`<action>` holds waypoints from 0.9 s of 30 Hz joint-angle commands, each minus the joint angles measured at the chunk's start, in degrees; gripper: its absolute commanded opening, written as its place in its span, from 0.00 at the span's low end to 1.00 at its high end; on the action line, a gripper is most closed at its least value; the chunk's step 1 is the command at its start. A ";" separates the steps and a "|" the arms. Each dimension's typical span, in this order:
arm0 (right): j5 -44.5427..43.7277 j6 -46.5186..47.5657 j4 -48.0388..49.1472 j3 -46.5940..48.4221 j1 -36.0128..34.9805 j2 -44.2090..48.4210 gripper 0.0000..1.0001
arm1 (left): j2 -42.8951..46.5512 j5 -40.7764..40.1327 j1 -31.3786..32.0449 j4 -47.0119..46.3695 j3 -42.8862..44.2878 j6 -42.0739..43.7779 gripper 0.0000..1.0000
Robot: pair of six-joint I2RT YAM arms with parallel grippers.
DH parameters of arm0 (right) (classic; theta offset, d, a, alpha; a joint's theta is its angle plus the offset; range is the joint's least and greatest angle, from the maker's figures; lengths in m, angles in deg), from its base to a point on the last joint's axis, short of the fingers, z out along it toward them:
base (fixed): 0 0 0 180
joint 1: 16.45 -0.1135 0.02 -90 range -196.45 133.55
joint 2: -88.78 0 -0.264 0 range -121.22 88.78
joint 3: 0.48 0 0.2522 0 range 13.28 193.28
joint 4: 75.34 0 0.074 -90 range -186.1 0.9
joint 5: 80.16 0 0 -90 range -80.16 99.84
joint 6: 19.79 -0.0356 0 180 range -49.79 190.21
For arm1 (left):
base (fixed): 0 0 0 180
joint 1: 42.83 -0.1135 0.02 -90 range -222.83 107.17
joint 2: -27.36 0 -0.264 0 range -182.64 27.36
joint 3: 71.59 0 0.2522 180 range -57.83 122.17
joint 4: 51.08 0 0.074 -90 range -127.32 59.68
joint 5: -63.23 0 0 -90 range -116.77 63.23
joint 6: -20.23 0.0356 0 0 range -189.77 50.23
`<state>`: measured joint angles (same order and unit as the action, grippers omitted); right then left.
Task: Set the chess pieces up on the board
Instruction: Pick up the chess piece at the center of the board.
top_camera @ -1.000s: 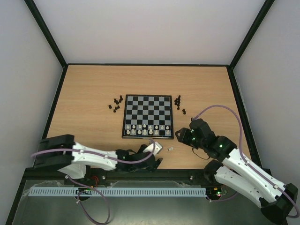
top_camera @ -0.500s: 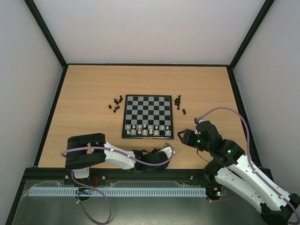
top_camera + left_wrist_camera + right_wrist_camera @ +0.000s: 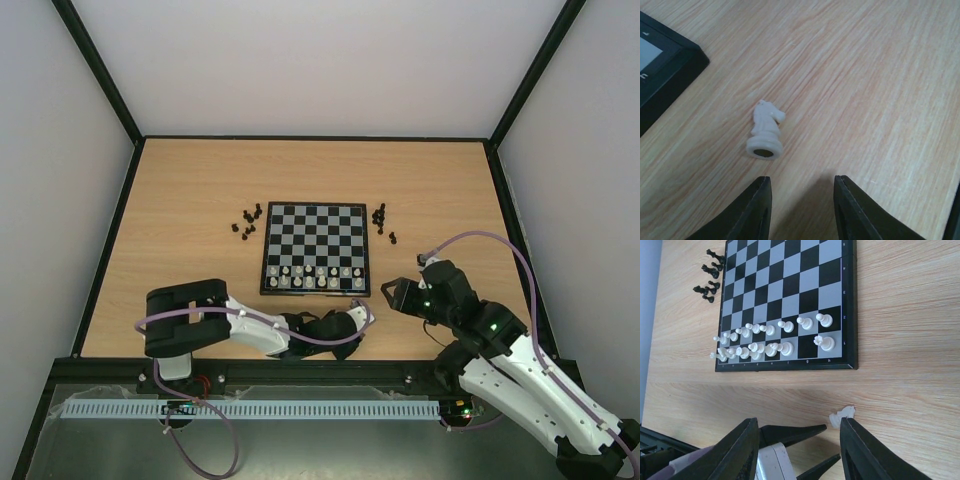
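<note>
Tabletop (image 3: 200,190): pale wood-grain laminate with fine lengthwise streaks and a matte finish, edged by a thin black frame.
Board (image 3: 315,228): a flat square of black and pale-grey checks. It has a thick black rim with tiny white markings and lies flat in the middle of the tabletop.
White pieces (image 3: 771,330): small milky plastic figurines with rounded heads and a slight gloss. They stand upright in two rows on the two ranks of the board nearest the arms.
Black pieces (image 3: 247,222): tiny dark figurines in two loose clusters on the bare wood, one beside each far corner of the board.
White knight (image 3: 766,131): whitish plastic with a carved horse head. It lies on its side on the tabletop, its round base with a dark underside turned toward the left wrist camera. It is just off the board's near right corner and apart from the rim.
Left tool (image 3: 802,212): two smooth, black, tapered fingers (image 3: 757,210), low over the wood. The gap between them is narrow and holds nothing. The knight lies just ahead of the tips, apart from them.
Right tool (image 3: 799,440): broad black wedge-shaped fingers partly open, gripping nothing. It is held above the tabletop beside the board's near right corner, facing the knight and the left tool.
Left arm (image 3: 250,335): white shells with black joints, stretched low along the near edge.
Cable (image 3: 470,238): a soft lilac loop arching over the right arm.
</note>
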<state>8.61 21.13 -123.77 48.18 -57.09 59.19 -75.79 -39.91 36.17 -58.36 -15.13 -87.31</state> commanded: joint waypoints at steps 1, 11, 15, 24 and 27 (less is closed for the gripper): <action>0.30 1.39 -2.31 1.05 0.27 0.10 0.46 | -1.62 -1.18 -1.39 -0.39 0.54 0.57 0.39; 0.09 1.99 -1.82 1.49 0.31 -1.24 0.46 | -3.70 -0.79 -2.90 -0.41 1.94 2.04 0.46; 0.07 2.15 -1.69 1.57 0.41 -1.83 0.46 | -3.73 -0.08 -3.78 -0.58 1.80 2.48 0.45; -0.35 2.21 -1.53 1.66 0.48 -2.28 0.46 | -3.56 1.91 -5.06 -0.97 1.37 3.36 0.36; -0.43 2.34 -1.64 1.73 0.58 -2.40 0.46 | -4.05 3.22 -5.17 -1.15 1.72 3.61 0.32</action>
<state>8.54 22.51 -123.90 48.29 -56.90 57.10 -78.07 -38.97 31.49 -60.42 -13.51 -84.51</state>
